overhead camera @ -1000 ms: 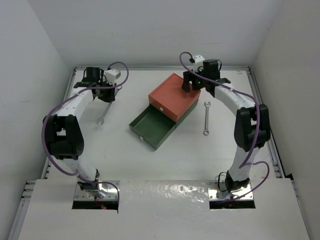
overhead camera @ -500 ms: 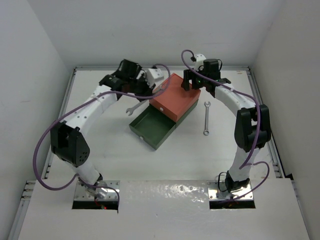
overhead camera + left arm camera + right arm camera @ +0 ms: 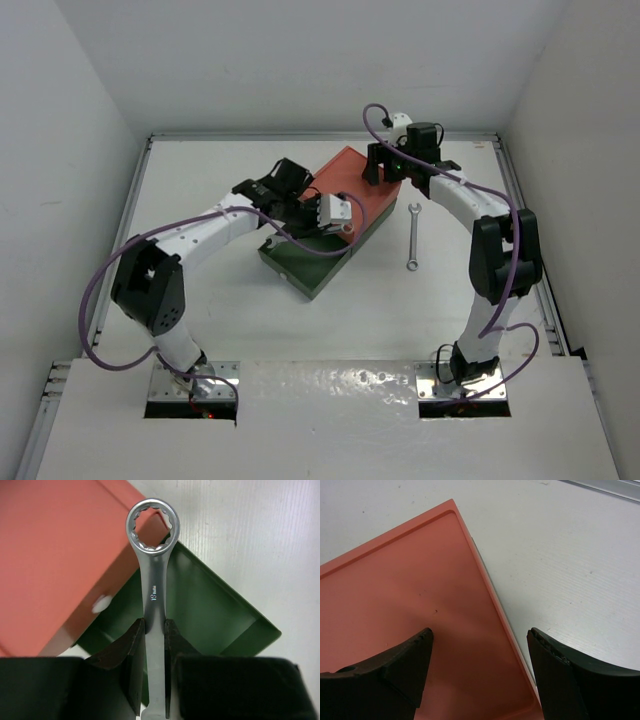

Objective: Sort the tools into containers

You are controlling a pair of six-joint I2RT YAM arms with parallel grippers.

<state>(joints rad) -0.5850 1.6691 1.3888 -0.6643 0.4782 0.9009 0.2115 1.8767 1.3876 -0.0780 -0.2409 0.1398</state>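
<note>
My left gripper (image 3: 154, 630) is shut on the shaft of a silver wrench (image 3: 153, 580), whose ring end points away from the wrist. It hangs over the open dark green drawer box (image 3: 220, 610), right beside the orange-red box (image 3: 55, 550) with its white knob (image 3: 101, 603). From above, the left gripper (image 3: 340, 222) sits over the green drawer (image 3: 300, 262). A second silver wrench (image 3: 412, 237) lies on the table right of the boxes. My right gripper (image 3: 480, 640) stands open above the far corner of the orange-red box (image 3: 410, 605), holding nothing.
The orange-red box (image 3: 350, 190) rests partly on top of the green one. White walls close in the table on the left, back and right. Purple cables loop off both arms.
My left arm has swung from the far left of the table to the right, carrying the wrench, and now hovers over the green drawer. The right arm has not moved.
</note>
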